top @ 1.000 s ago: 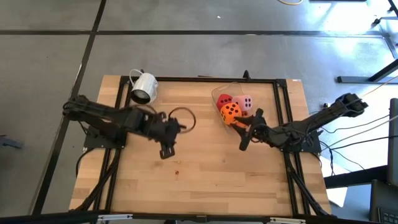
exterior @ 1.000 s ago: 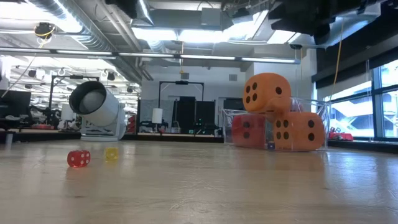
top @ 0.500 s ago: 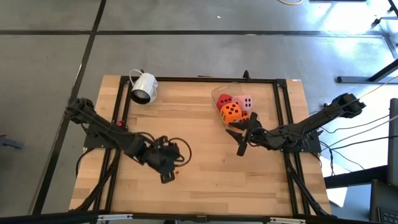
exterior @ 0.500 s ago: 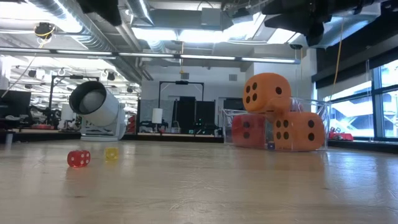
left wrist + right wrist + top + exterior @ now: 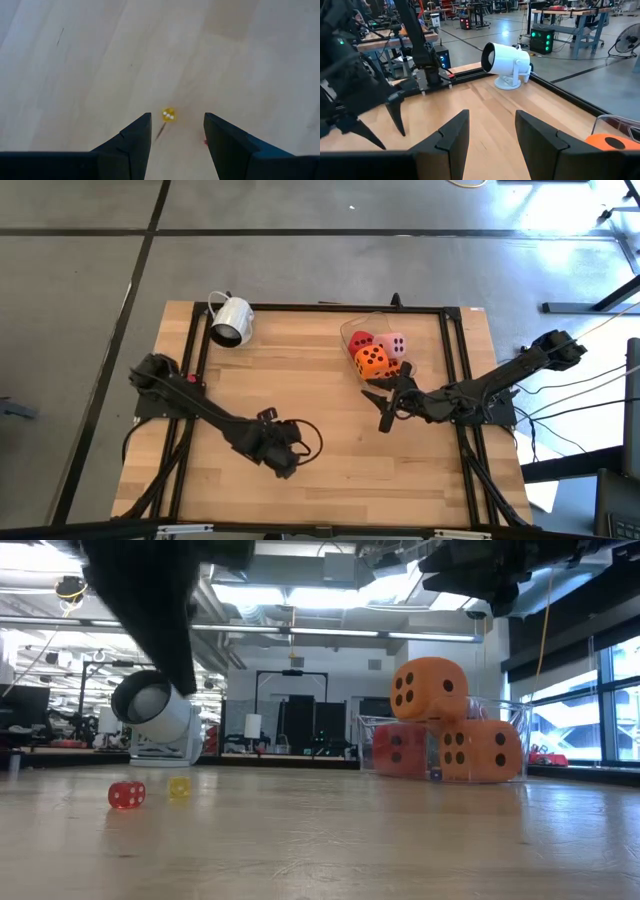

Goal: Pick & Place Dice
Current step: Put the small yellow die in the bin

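Observation:
Red die (image 5: 361,340), pink die (image 5: 396,343) and orange die (image 5: 372,360) sit in a clear container (image 5: 352,328) at the table's far right. In the low view one orange die (image 5: 430,690) rests on top of a second orange die (image 5: 482,750) and the red die (image 5: 400,750). My left gripper (image 5: 288,463) hangs open, tilted down, over the bare near-middle of the table, far from the dice. My right gripper (image 5: 375,411) hovers open and about level, just in front of the container, touching nothing.
A white spotlight stands on its base at the far left. A tiny yellow cube (image 5: 169,114) and a tiny red cube (image 5: 126,795) lie on the wood under my left gripper (image 5: 176,118). A black frame (image 5: 300,307) borders the table.
My left gripper has swung from the table's middle toward the near edge and come down, tipping more steeply, and now hangs over the tiny cubes. Its arm has entered the low view at the upper left. The dice have not moved.

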You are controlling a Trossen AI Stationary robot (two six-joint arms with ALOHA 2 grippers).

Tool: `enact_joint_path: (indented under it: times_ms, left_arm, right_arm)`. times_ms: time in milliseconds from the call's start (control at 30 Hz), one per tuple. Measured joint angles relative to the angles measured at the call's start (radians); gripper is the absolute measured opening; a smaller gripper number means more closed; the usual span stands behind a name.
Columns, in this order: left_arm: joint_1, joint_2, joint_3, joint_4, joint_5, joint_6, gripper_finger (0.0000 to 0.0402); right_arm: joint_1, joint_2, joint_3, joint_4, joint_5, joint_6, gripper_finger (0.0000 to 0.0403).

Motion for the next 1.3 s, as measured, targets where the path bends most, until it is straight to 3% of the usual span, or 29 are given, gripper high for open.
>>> enact_joint_path:
  times_ms: [300, 800, 1300]
  left_arm:
    - [0.044, 0.083, 0.000, 0.000, 0.075, -0.012, 0.0175]
    - [0.113, 0.084, 0.000, -0.002, 0.191, 0.001, 0.0175]
    - [0.213, 0.084, 0.000, 0.005, 0.372, -0.027, 0.0175]
  right_arm:
    - [-0.005, 0.000, 0.000, -0.005, 0.019, 0.000, 0.0160]
    - [-0.005, 0.000, 0.000, -0.062, 0.019, 0.011, 0.0160]
    - [-0.003, 0.000, 0.000, -0.062, 0.004, 0.033, 0.0160]
